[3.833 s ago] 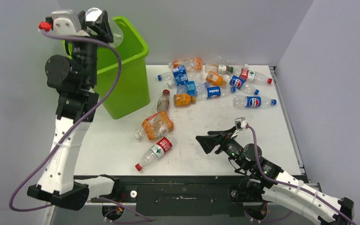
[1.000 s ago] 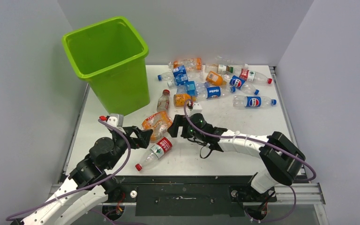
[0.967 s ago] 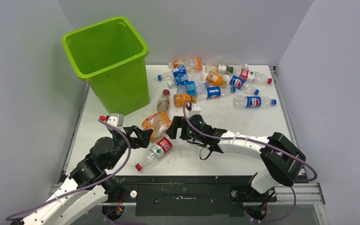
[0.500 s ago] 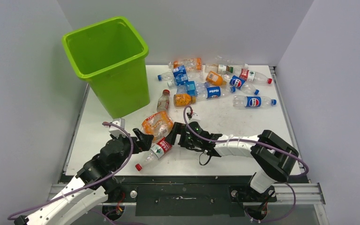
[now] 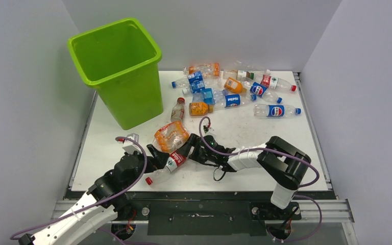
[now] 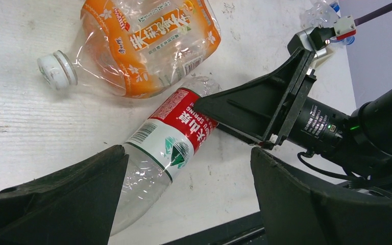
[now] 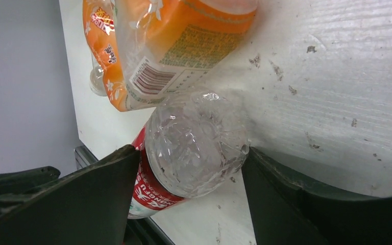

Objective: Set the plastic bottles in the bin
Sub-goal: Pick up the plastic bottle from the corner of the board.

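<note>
A clear bottle with a red label (image 5: 169, 164) lies on the table between both arms. My right gripper (image 5: 188, 149) is closing round its base end, and in the right wrist view its fingers (image 7: 190, 152) touch the bottle (image 7: 194, 148) on both sides. My left gripper (image 5: 157, 158) stands open at the neck end. In the left wrist view the bottle (image 6: 176, 127) lies against the left gripper's (image 6: 189, 153) left finger, far from the other. A crushed orange-label bottle (image 5: 171, 135) lies just behind. The lime-green bin (image 5: 127, 97) stands at the back left.
Several more bottles with blue, orange and red labels (image 5: 235, 92) lie heaped at the back of the table. A small red-capped bottle (image 5: 177, 109) lies next to the bin. The table's front edge (image 5: 199, 192) runs close under both grippers.
Both arms have come in low on the red-label bottle from either end. The right jaws have narrowed onto its base; the left gripper has slid up to its neck.
</note>
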Motion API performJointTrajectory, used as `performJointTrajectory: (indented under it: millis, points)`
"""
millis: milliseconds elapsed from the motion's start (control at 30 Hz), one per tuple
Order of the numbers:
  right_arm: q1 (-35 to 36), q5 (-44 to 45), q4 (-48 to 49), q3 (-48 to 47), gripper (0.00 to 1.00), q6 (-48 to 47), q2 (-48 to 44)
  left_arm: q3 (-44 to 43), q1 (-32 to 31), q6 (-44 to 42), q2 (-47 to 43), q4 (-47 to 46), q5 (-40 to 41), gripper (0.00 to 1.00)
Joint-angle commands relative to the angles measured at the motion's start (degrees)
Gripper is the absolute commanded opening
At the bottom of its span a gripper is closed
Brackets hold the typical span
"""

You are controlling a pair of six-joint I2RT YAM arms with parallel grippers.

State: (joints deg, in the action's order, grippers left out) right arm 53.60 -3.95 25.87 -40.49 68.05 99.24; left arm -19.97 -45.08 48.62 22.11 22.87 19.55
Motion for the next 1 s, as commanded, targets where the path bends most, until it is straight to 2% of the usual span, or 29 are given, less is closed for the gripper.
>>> performJointTrajectory:
  millis: [0, 100, 200, 367, 500, 600, 733, 833, 967]
  points:
    - [0.4, -0.9, 4.8, 3.3, 0.66, 2.5, 0.7, 0.2, -0.4, 0.9, 0.1, -3.0, -1.3, 0.89]
    - [0.1, -0.8, 7.5, 5.6, 0.51, 3.2, -0.4, 0.8, -0.4, 1.0, 0.7, -4.0, -1.7, 0.89]
    - [-1.0, -0.1, 8.8, 8.6, 0.42, 3.1, -4.1, 0.7, -0.3, 1.2, 1.5, -4.6, -2.1, 0.89]
    - [-3.8, 3.6, 2.5, 14.0, 0.38, -1.3, -19.0, -1.2, -0.3, 1.7, 0.1, -4.4, -0.8, 0.9]
    - [-5.9, 10.5, -5.3, 16.6, 0.37, -8.0, -35.4, 0.2, -0.2, 5.4, -3.8, -8.7, 0.1, 0.98]
    - [-7.8, 12.5, -5.5, 19.0, 0.37, -10.9, -45.5, 5.4, -0.3, 9.6, -7.0, -18.8, -2.6, 0.96]
    - [-8.7, 14.0, -1.3, 22.2, 0.36, -12.2, -54.3, 15.6, -0.3, 17.5, -8.0, -41.8, -5.9, 0.96]
    - [-8.7, 15.1, 4.2, 25.2, 0.36, -11.9, -57.7, 21.9, -0.4, 22.3, -4.9, -57.6, -5.6, 0.96]
    - [-8.7, 16.0, 12.5, 28.1, 0.36, -10.4, -59.4, 20.5, -0.9, 20.4, 1.4, -64.9, -6.3, 0.96]
